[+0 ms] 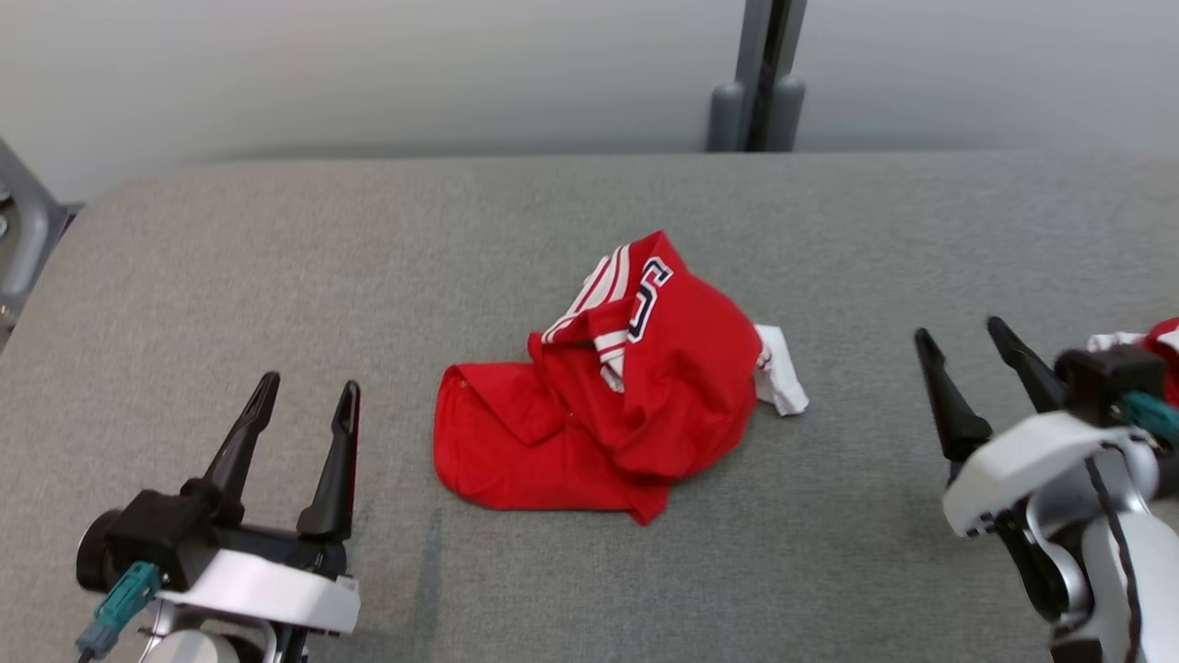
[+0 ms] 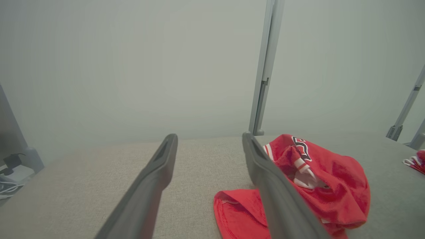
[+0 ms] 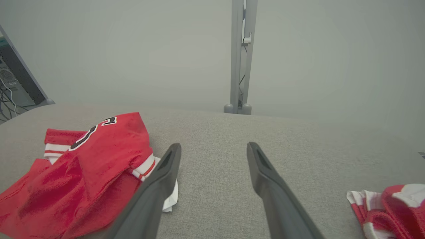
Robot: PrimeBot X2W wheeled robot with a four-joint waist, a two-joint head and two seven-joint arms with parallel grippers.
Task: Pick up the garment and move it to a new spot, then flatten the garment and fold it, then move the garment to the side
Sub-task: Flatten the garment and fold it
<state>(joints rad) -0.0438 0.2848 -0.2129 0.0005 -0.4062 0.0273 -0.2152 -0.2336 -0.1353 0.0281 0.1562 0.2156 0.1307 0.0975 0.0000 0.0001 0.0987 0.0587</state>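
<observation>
The garment (image 1: 626, 387) is a red jersey with white striped trim and a dark number, lying crumpled in a heap at the middle of the grey table (image 1: 276, 258). My left gripper (image 1: 309, 393) stands open at the lower left, well apart from the heap, nothing between its fingers. My right gripper (image 1: 963, 336) is open at the right, also clear of it. The left wrist view has the garment (image 2: 318, 179) to the right of my left gripper (image 2: 209, 137). In the right wrist view the garment (image 3: 86, 166) lies left of my right gripper (image 3: 214, 146).
A second red and white garment (image 1: 1156, 345) lies at the table's right edge, behind my right wrist, also seen as a bundle (image 3: 391, 209). A grey post (image 1: 760, 74) rises behind the table's far edge. A grey frame part (image 1: 23, 230) stands at the far left.
</observation>
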